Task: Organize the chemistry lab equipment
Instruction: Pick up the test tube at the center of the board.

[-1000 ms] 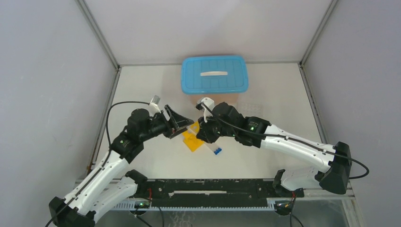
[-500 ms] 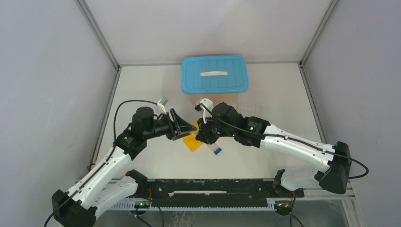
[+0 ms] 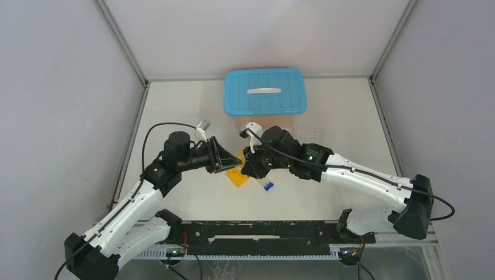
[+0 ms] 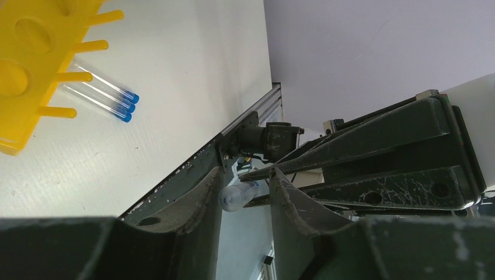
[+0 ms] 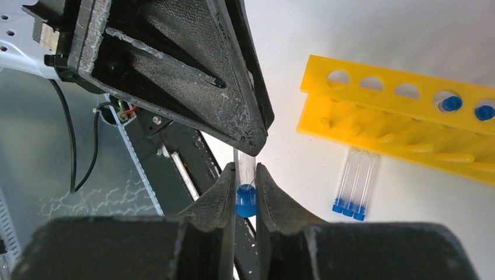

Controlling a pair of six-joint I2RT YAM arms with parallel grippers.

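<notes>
Six small blue-capped tubes show in all. One, the held tube (image 5: 246, 201), is clamped at its cap end by the right gripper (image 5: 245, 175), whose jaws are closed tight on it. Two stand in the end holes (image 5: 448, 104) of the single yellow rack (image 5: 403, 125). Three loose tubes (image 5: 353, 186) lie side by side on the table (image 3: 192, 111), just beside the rack. One blue-lidded box (image 3: 264, 92) sits behind, with a faint clear tray (image 3: 310, 129) at its right.

The left gripper (image 4: 245, 175) has its jaws narrowed about the held tube's clear rounded end. Whether they actually press it cannot be told.

A second ago those jaws were spread wide and stood off to the left. Now they are drawn in and meet the right gripper tip to tip above the rack. The right arm, rack and loose tubes have not moved.
</notes>
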